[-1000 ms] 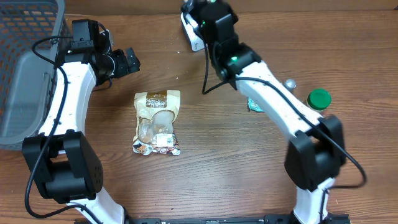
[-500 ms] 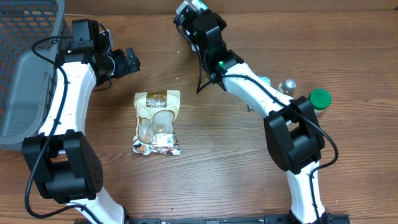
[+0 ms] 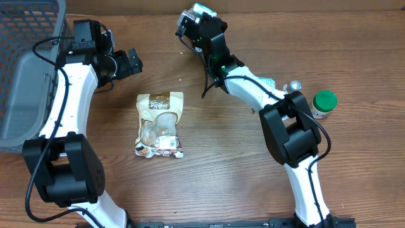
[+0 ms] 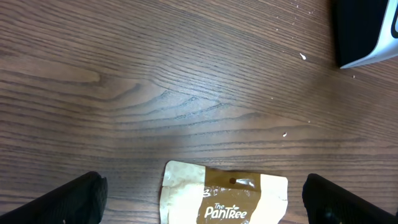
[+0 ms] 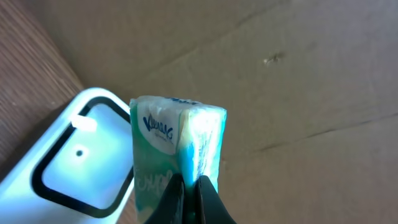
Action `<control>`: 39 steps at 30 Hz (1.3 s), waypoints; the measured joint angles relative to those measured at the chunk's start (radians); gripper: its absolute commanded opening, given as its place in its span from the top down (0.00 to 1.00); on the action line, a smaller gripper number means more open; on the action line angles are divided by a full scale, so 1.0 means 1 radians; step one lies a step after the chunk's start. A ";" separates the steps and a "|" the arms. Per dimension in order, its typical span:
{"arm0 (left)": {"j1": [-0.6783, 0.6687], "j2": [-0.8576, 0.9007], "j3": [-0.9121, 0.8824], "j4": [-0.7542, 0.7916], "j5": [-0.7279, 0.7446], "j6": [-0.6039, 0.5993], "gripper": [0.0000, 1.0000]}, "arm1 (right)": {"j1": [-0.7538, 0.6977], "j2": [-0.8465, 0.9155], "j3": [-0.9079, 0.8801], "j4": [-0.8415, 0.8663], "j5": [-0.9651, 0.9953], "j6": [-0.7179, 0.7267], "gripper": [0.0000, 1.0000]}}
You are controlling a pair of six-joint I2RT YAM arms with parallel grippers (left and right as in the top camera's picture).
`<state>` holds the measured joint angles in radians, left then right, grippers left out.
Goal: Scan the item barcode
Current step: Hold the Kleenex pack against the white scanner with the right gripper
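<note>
I saw the right claw [image 5: 191, 186] pressed together, pinching the tissue pack [image 5: 176, 134] by its lower edge. The pack stood upright, its logo side facing the right wrist camera. It was held above the far edge of the bench [image 3: 221, 183], just beside the white scanner with its dark window frame; I couldn't tell whether the two touched. From overhead the right arm reached across to the back middle, the pack at its tip.

The left claw [image 3: 131, 62] was spread wide and held nothing, above bare wood at back left. A snack bag [image 3: 160, 123] lay flat on the bench near it, label up, top edge between the fingers in the left wrist view. A grey basket [image 3: 25, 63] sat at far left. A green-capped bottle [image 3: 324, 101] stood at right, well apart from the pack.
</note>
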<state>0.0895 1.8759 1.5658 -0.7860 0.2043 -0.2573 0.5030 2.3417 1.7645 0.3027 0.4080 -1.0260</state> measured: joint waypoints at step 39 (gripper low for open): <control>0.000 0.000 0.000 0.000 0.000 0.000 0.01 | -0.026 0.090 0.000 0.125 -0.086 0.159 0.96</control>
<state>0.0895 1.8759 1.5658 -0.7860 0.2043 -0.2573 0.4774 2.4317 1.7649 0.4274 0.3222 -0.8665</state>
